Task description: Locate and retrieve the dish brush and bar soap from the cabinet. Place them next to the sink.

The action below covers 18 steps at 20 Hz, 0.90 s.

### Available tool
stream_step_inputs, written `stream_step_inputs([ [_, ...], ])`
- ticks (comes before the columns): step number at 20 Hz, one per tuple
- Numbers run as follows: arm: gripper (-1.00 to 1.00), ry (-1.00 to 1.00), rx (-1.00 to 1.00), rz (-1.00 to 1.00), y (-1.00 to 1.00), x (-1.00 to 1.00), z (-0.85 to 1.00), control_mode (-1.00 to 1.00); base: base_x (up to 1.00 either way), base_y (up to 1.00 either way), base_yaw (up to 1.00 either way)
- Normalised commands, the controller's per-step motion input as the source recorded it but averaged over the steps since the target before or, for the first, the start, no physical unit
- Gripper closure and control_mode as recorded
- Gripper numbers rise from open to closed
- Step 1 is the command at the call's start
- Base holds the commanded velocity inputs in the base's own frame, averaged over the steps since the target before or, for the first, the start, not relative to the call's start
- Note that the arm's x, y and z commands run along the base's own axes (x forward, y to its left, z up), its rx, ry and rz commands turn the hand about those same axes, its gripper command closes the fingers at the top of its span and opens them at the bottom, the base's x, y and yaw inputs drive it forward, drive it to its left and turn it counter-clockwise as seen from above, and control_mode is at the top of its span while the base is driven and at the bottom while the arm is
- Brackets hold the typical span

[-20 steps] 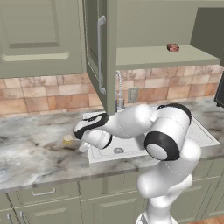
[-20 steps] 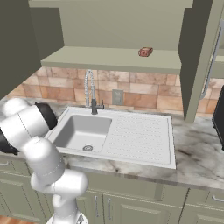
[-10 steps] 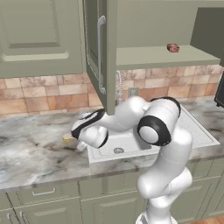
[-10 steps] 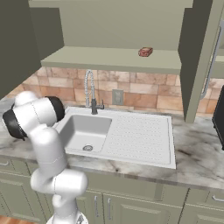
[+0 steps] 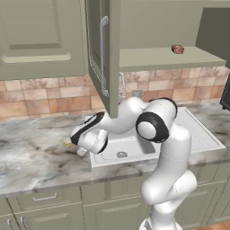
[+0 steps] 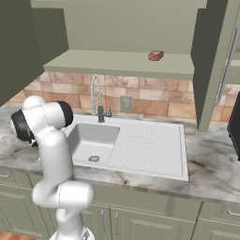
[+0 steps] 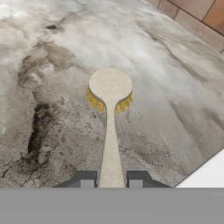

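Your fingers (image 7: 111,183) are pinching the dish brush (image 7: 110,113) by its thin handle, its head low over the marble surface (image 7: 52,78) just left of the sink (image 5: 134,148). Let go while it's tilted and the brush may roll or skid toward the basin edge. Farther back, the bar soap (image 6: 155,56) sits on the cabinet (image 6: 117,63) shelf; the open door (image 5: 102,54) hangs close above your arm and could catch it when you reach up.
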Motion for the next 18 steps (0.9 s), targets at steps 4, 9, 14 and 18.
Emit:
stream_step_inputs([
  [4,1.00,0.00,0.00,0.00,0.03,0.05,-0.04,-1.00,0.00,0.00,0.00],
  [9,-1.00,0.00,0.00,0.00,0.05,0.04,-0.04,-1.00,0.00,0.00,0.00],
  [14,-1.00,0.00,0.00,0.00,0.00,0.00,0.00,-1.00,0.00,0.00,0.00],
  [18,-1.00,0.00,0.00,0.00,0.00,0.00,0.00,-1.00,0.00,0.00,0.00],
])
